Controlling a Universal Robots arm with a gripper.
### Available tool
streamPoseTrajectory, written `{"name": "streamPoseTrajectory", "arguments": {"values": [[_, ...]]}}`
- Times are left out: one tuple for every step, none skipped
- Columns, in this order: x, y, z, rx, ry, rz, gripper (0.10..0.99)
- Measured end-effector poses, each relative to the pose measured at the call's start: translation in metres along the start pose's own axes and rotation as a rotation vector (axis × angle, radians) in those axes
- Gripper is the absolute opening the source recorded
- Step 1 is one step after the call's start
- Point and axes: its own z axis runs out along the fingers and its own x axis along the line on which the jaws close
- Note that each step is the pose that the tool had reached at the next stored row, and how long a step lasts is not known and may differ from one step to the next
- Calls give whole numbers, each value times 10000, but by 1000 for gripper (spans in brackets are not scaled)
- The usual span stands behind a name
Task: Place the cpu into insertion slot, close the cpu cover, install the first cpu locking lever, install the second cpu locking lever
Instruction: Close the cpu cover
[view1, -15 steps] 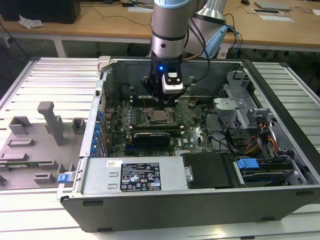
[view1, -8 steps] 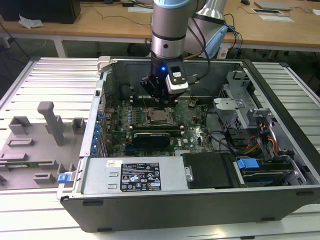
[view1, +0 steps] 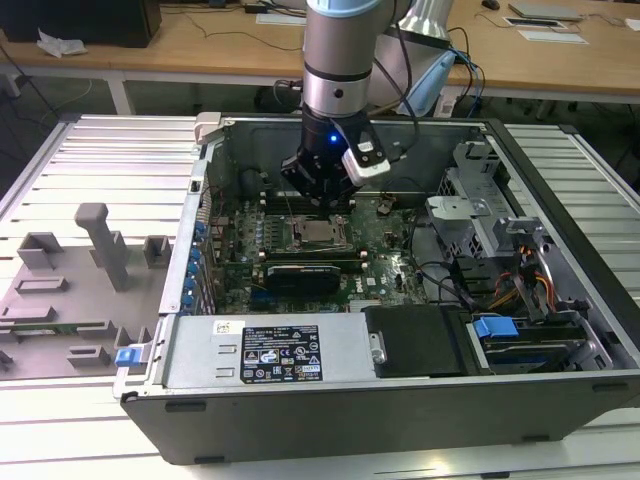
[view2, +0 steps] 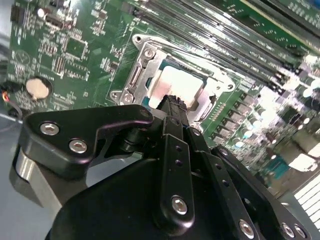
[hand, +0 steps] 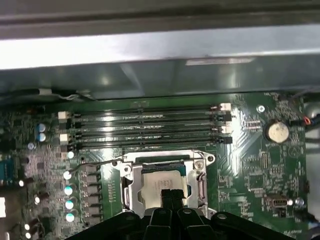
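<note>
We found the gripper (view2: 173, 102) with its two fingertips pressed together, and we saw nothing pinched between them in either wrist view. Its tips (hand: 171, 194) hung right over the cpu (hand: 160, 179), at the edge of the chip's dull silver top, though we could not tell whether they touched it. The cpu (view2: 181, 82) lay flat inside the insertion slot (hand: 150, 167). The cpu cover (hand: 201, 181) appeared to lie down around it, so that the chip showed through the square window. A thin wire lever (hand: 95, 163) reached out sideways from one corner of the socket and stood clear of the frame.

Just beyond the socket ran the long black memory slots (hand: 150, 127), and a round coin cell (hand: 276, 131) sat on the green board well apart from them.

In the exterior view the gripper (view1: 322, 203) stood upright over the cpu (view1: 320, 233) in the middle of the open computer case (view1: 400, 405). A long black expansion card (view1: 300, 272) lay just beside the socket. A grey fixture tray (view1: 60, 300) rested on the table at the exterior view's left.
</note>
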Motion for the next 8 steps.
{"name": "streamPoseTrajectory", "arguments": {"values": [[0,-2,0,-14,-15,-72,106],[0,-13,0,-23,-28,-140,106],[-1,-29,0,-32,-31,-154,106],[-1,-57,0,-37,-30,-154,106],[-1,-76,0,-43,-30,-153,106],[-1,-96,1,-55,-30,-153,106],[-1,-113,1,-70,-31,-154,106],[-1,-118,1,-80,-31,-156,106]]}}
